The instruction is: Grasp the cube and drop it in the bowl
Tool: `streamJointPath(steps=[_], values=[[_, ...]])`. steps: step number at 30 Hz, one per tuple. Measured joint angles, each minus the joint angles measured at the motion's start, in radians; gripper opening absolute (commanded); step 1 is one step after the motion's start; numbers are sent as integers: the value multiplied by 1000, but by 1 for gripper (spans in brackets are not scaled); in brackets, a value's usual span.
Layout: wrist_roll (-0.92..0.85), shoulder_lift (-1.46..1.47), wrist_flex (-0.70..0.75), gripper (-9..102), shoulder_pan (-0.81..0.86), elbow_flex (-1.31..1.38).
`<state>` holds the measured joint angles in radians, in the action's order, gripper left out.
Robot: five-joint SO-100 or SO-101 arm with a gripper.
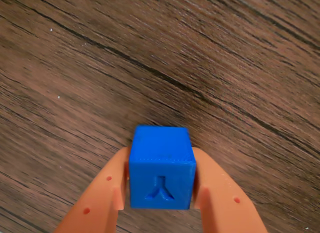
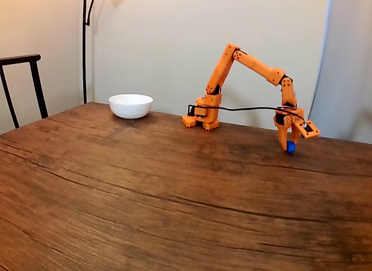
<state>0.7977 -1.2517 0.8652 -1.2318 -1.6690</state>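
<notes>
The bright blue cube sits between my two orange fingers, which press on its left and right sides; a small Y-shaped mark is sunk into the face toward the camera. In the fixed view my gripper points down at the right side of the table with the cube at its tip, at or just above the wood; I cannot tell which. The white bowl stands far off at the back left of the table.
The orange arm's base is fixed at the table's back edge, with a black cable running to the wrist. A dark chair back and a lamp pole stand beyond the table on the left.
</notes>
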Motion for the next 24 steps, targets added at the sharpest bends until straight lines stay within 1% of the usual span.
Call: streamJointPath(steps=[3,10,12,15,21,24], values=[[0,0,0,5,0,0],[0,2,0,5,6,2],[29,0,29,5,21,37],[103,-12,184,5,74,98],[308,-107,555,5,219,287],[379,-133,684,5,287,354]])
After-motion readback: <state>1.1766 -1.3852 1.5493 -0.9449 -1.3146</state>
